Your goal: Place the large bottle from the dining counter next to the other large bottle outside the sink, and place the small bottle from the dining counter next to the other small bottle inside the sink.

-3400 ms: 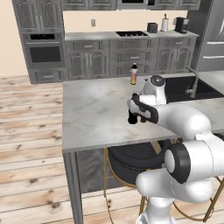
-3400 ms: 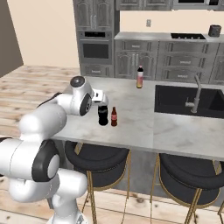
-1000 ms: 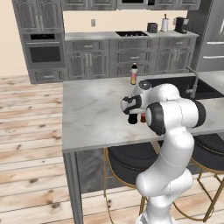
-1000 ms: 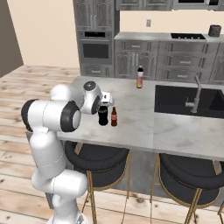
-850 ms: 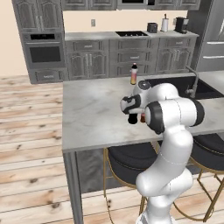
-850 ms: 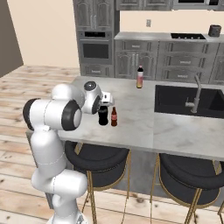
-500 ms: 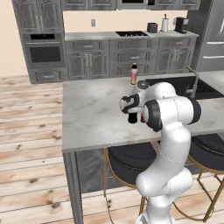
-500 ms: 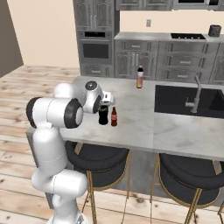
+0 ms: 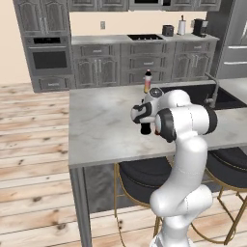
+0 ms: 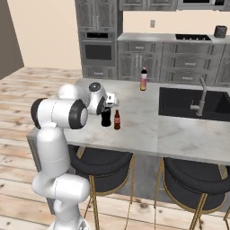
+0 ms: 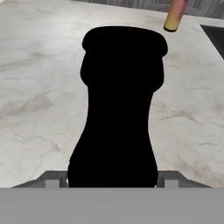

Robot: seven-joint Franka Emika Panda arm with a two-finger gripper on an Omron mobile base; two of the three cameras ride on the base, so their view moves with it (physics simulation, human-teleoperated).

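My end effector (image 10: 107,109) flanks the near-black large bottle (image 11: 119,109), grip uncertain; the right base view adds the small bottle (image 10: 117,120) beside it.

Near-black large bottle (image 10: 106,117) upright beside small bottle (image 10: 117,120)

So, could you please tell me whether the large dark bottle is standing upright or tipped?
Upright: the large bottle stands on its base on the dining counter, neck vertical.
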